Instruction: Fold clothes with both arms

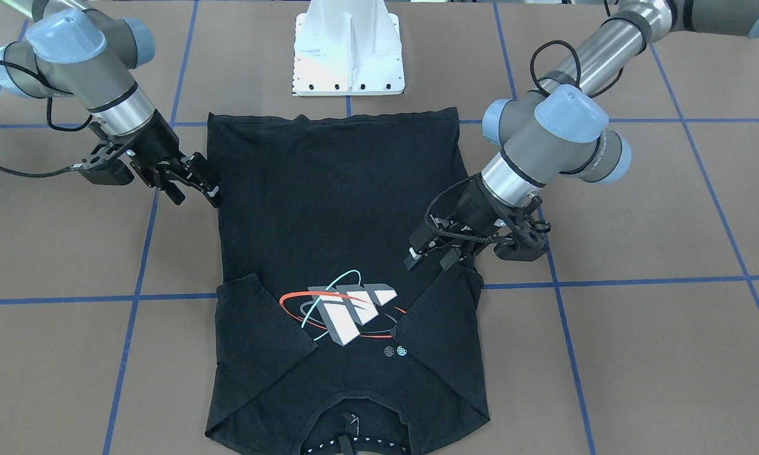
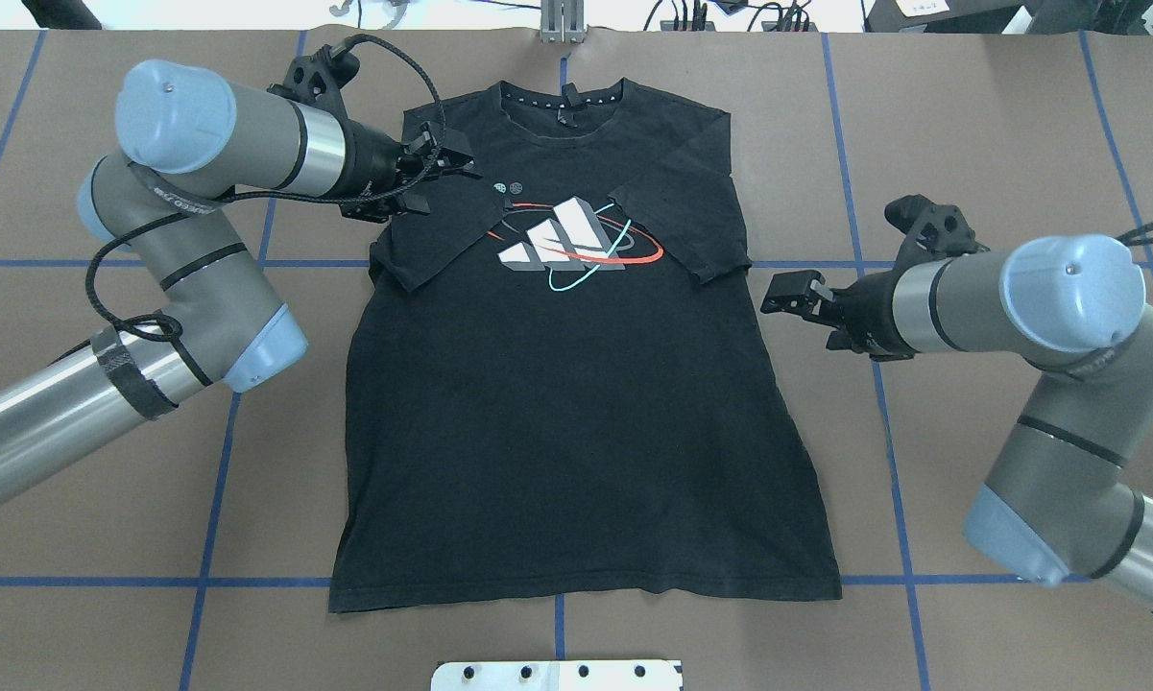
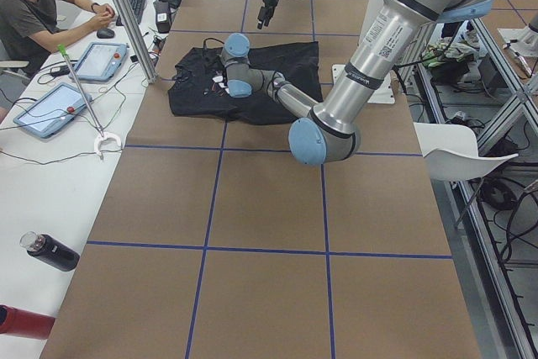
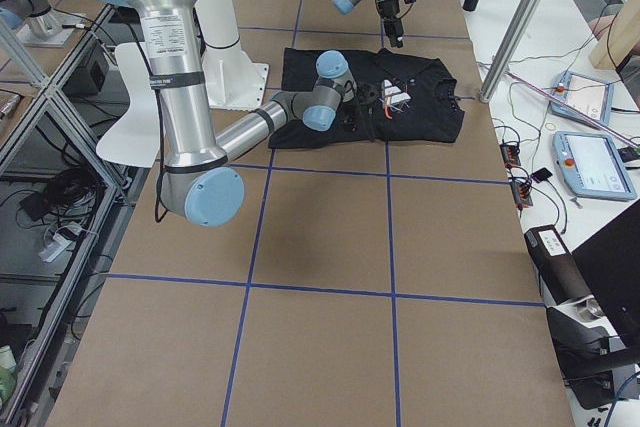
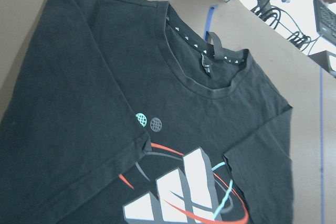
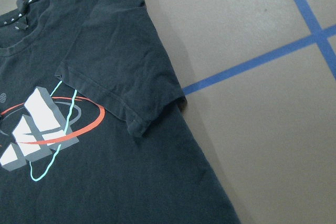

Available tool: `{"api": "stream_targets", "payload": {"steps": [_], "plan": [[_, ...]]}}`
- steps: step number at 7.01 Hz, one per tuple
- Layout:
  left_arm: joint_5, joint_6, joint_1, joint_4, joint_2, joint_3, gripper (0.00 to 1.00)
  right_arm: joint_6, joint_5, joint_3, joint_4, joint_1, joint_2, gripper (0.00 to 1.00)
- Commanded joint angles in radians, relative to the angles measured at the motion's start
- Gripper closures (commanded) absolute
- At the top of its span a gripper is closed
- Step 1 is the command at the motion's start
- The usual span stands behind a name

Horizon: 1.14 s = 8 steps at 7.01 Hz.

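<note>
The black T-shirt (image 2: 576, 413) lies flat on the table, orbit graphic (image 2: 576, 240) up and collar away from the robot. Both short sleeves are folded inward onto the chest. It also shows in the front view (image 1: 335, 208) and both wrist views (image 5: 105, 103) (image 6: 105, 182). My left gripper (image 2: 446, 173) is open and empty, well above the folded sleeve (image 2: 432, 240) near the collar; in the front view (image 1: 430, 258) it sits at the shirt's edge. My right gripper (image 2: 792, 299) is open and empty, just off the shirt's other side edge, below the folded sleeve (image 2: 691, 221); it also shows in the front view (image 1: 196, 186).
The white mounting base (image 1: 349, 57) stands just beyond the shirt's hem. Blue tape lines (image 2: 874, 259) cross the brown table. A side desk holds tablets (image 3: 101, 60), and a person (image 3: 34, 6) sits there. A dark bottle (image 3: 50, 251) stands on the desk.
</note>
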Motion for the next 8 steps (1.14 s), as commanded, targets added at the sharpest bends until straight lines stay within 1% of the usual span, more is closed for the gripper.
{"api": "stream_targets", "payload": {"steps": [1,2,3,4,5,6,7,8], "plan": [[0.003,-0.039,0.003,0.000,0.068,-0.097,0.11,0.168,-0.152,0.144,0.000,-0.161,-0.173,0.01],[0.009,-0.038,0.003,-0.002,0.093,-0.120,0.11,0.279,-0.309,0.181,0.000,-0.311,-0.245,0.01],[0.010,-0.038,0.003,-0.002,0.093,-0.122,0.12,0.361,-0.422,0.232,-0.002,-0.455,-0.308,0.01],[0.010,-0.036,0.003,-0.003,0.096,-0.130,0.12,0.456,-0.570,0.234,-0.005,-0.612,-0.331,0.02],[0.012,-0.036,0.003,-0.002,0.097,-0.131,0.12,0.481,-0.649,0.241,-0.084,-0.691,-0.335,0.06],[0.039,-0.036,0.003,-0.002,0.094,-0.133,0.12,0.495,-0.654,0.240,-0.138,-0.707,-0.332,0.10],[0.070,-0.038,0.006,-0.002,0.093,-0.133,0.12,0.495,-0.654,0.238,-0.143,-0.705,-0.333,0.13],[0.072,-0.036,0.008,-0.002,0.096,-0.133,0.12,0.495,-0.654,0.237,-0.145,-0.707,-0.332,0.18]]}}
